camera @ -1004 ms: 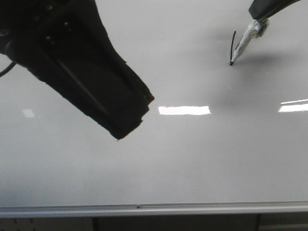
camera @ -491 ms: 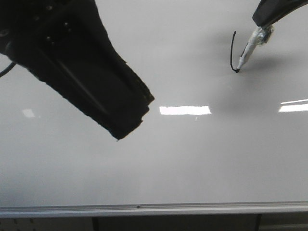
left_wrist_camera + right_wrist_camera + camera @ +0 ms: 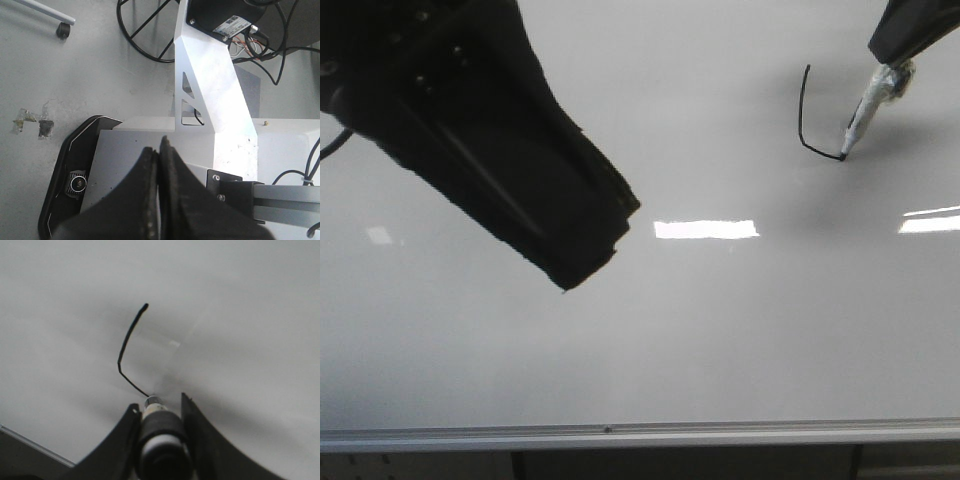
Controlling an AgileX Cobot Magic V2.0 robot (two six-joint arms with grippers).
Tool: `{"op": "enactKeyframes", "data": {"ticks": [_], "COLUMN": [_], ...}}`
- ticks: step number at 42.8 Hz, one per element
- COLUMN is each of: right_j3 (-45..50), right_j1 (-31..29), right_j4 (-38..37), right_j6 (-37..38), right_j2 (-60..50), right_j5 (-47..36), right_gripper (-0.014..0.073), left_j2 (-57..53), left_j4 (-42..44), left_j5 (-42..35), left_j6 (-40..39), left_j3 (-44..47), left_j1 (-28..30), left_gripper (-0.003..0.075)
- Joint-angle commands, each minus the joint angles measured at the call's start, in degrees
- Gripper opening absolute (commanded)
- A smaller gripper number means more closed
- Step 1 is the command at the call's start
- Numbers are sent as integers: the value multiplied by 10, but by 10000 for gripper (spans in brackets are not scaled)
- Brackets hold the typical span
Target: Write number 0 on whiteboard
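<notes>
One marker (image 3: 868,110) clamped in the right gripper (image 3: 159,412); left gripper (image 3: 157,165) closed, empty.

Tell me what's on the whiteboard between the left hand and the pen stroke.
Nothing but bare whiteboard between the left hand and the stroke, front view.

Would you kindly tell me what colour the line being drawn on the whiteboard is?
Black, a thin stroke on the whiteboard; clearest in the right wrist view.

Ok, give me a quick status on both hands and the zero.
Right hand shut on marker, tip on whiteboard. Number 0 half drawn, loop open. Left hand shut, empty, off the board. Nothing in the way.
</notes>
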Motion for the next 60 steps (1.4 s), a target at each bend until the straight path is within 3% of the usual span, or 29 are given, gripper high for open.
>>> {"op": "enactKeyframes", "data": {"ticks": [1, 28, 60], "right_j3": [-21, -21, -21], "right_j1": [-13, -15, 9], "right_j4": [-6, -4, 46], "right_j6": [-1, -1, -1], "right_j2": [-21, -39, -39], "right_j5": [-42, -134, -229], "right_gripper": [-66, -66, -66], "left_j2": [-20, -20, -20], "left_j4": [-38, -38, -38], "left_j5": [24, 21, 10], "left_j6": [1, 1, 1], "left_j3": [-17, -17, -17], "left_j1": [-5, -5, -5], "left_gripper": [-20, -20, -20]}}
